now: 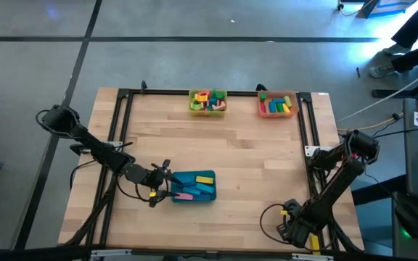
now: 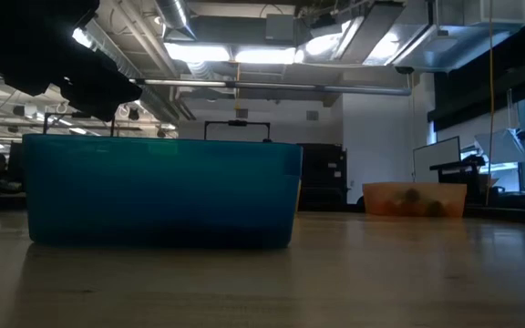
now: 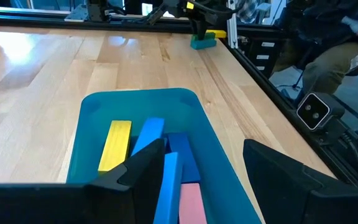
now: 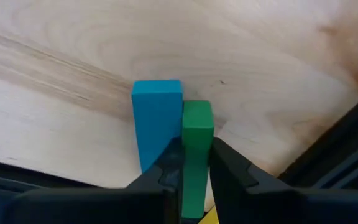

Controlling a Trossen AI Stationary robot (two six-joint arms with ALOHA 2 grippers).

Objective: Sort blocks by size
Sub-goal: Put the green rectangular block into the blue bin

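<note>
- Right gripper point(image 4: 195, 163), at the table's near right corner: fingers pressed on a green bar point(image 4: 197, 149) that lies against a blue bar point(image 4: 157, 121) on the wood.
- Left gripper point(image 3: 197, 174): jaws apart, empty, over the teal tray point(image 1: 207, 175), which holds yellow point(image 3: 115, 144), blue and pink bars.
- Far edge: yellow tray point(image 1: 192, 106) and orange tray point(image 1: 260, 106), both holding mixed blocks.

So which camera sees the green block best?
The right wrist view: the green block fills the middle, squeezed by the right pincer, beside a blue block. The left wrist view shows them tiny and far; the high and low views hide them.
</note>
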